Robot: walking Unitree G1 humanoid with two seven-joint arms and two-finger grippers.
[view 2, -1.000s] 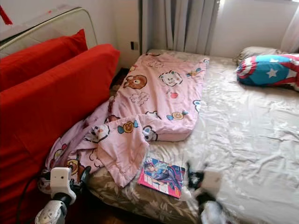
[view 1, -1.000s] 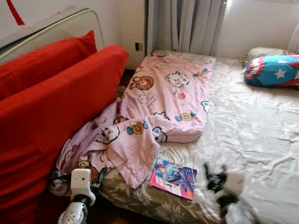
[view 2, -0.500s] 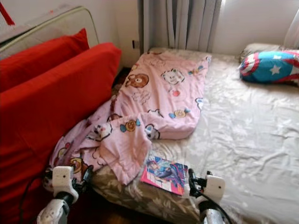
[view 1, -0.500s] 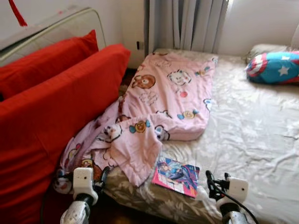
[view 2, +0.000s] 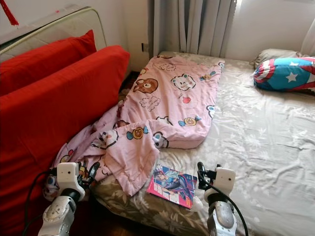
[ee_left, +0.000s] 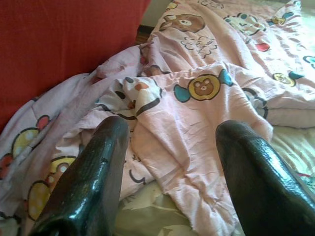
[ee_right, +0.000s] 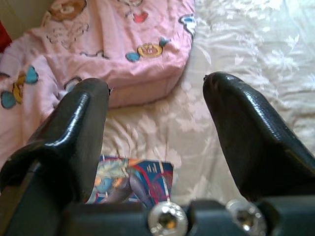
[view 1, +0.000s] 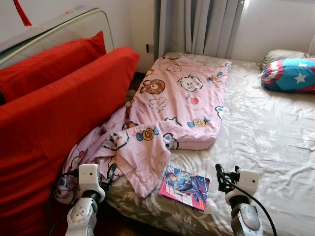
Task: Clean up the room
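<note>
One pink cartoon-print blanket (view 1: 172, 105) sprawls across the middle of the frame. One comic book (view 1: 184, 187) sits at lower centre. Two red cushions (view 1: 59, 105) fill the left. Two pillows (view 1: 290, 73) are tucked upper right.

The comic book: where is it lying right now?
The comic book lies flat near the bed's front edge, just beside the hanging corner of the pink blanket, with the open right gripper close on its right.
</note>
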